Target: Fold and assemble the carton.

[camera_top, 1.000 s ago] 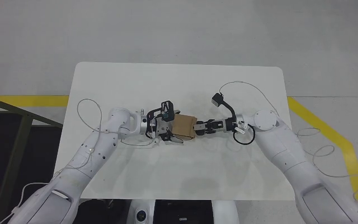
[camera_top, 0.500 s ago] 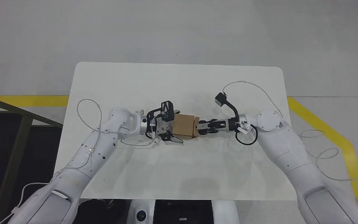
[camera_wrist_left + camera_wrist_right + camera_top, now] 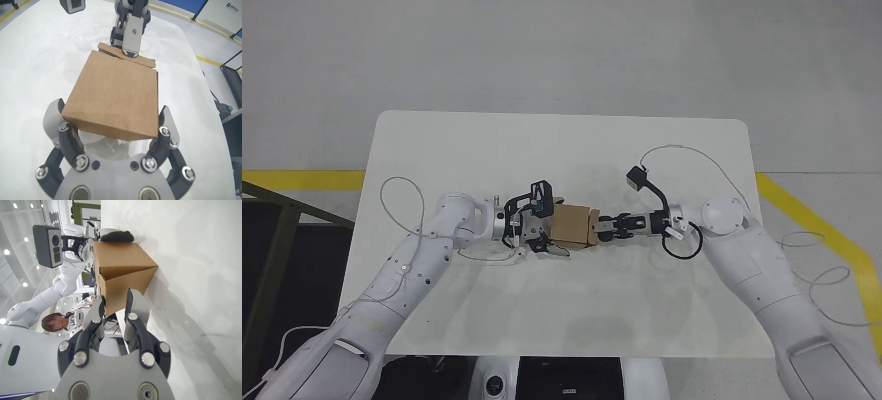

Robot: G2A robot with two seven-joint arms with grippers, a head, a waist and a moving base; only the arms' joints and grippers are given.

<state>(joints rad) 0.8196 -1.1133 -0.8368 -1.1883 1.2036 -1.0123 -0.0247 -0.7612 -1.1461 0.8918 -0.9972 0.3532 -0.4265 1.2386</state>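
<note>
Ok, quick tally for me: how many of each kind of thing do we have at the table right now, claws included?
Carton: 1
Claws: 2 (left claw, right claw), one at each end of the carton
Table: 1
Total: 4

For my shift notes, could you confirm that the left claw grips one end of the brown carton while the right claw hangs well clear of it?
Not quite: the right claw is not clear of the carton. It straddles the edge at the carton's other end, as the right wrist view shows. The left claw does grip one end.
</note>
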